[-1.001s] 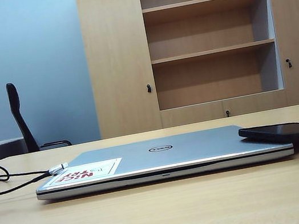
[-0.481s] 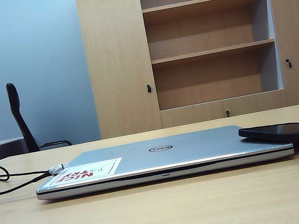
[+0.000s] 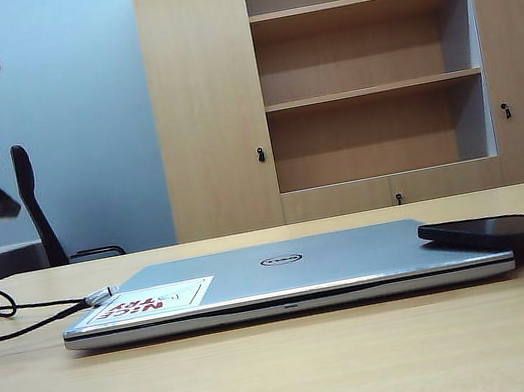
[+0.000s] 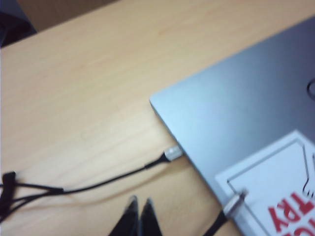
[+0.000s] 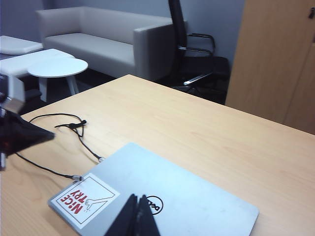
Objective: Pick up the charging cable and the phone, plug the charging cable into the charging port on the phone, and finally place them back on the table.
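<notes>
Both clenched, our left pincer (image 4: 139,209) above the cable (image 4: 106,182) and right pincer (image 5: 137,211) over the laptop (image 5: 187,196) should first open, left descending squarely onto the plug (image 4: 172,153).

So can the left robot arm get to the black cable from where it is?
Probably yes. The left gripper, jaws shut, hangs over the table just beside the charging cable. Nothing lies between them; the laptop sits off to one side. The jaws would need to open first.
</notes>
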